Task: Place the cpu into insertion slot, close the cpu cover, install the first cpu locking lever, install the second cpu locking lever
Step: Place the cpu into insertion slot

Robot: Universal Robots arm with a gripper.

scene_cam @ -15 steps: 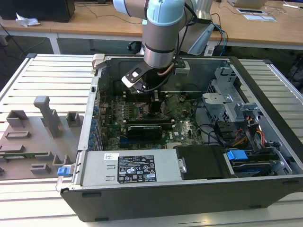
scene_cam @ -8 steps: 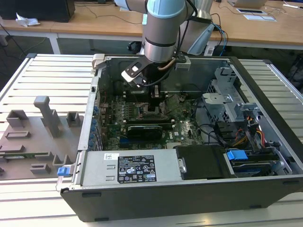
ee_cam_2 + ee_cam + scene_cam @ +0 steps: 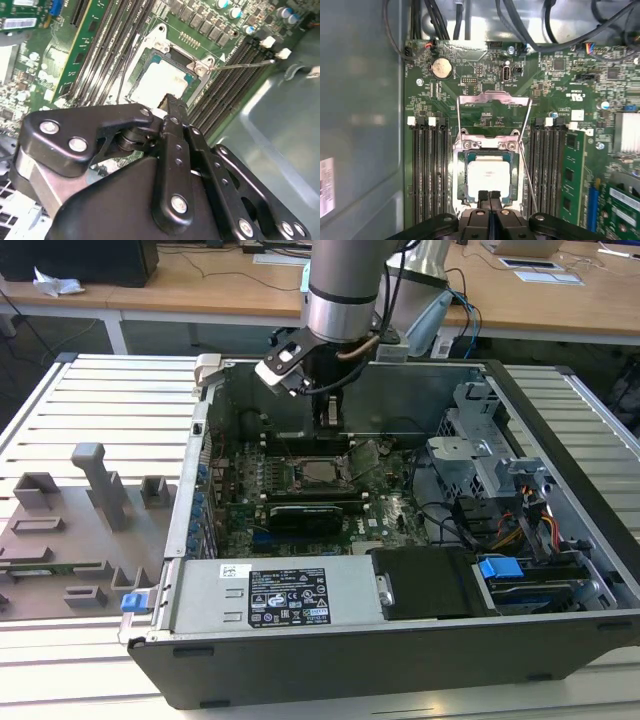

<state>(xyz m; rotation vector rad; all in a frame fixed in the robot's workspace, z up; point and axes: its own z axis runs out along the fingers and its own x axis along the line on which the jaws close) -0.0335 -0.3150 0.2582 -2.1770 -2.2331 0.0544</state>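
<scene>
Exterior view: black gripper point(image 3: 328, 420) inside open dark case point(image 3: 350, 665), over silver-rimmed square insertion slot point(image 3: 320, 472); second wrist view: jaws clenched, empty, at edge of seated silvery-grey square cpu point(image 3: 160, 80); first wrist view: thin silvery cpu cover point(image 3: 493, 98) swung open, clear of chip.

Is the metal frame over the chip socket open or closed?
Open: the cpu cover stands swung back from the insertion slot, leaving the cpu uncovered.

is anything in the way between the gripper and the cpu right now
Nothing visible. In the first wrist view the gripper, its tips shut, is right at the edge of the cpu, which lies in the insertion slot. The cpu cover is swung back off the slot, and no cable crosses the gap.
</scene>
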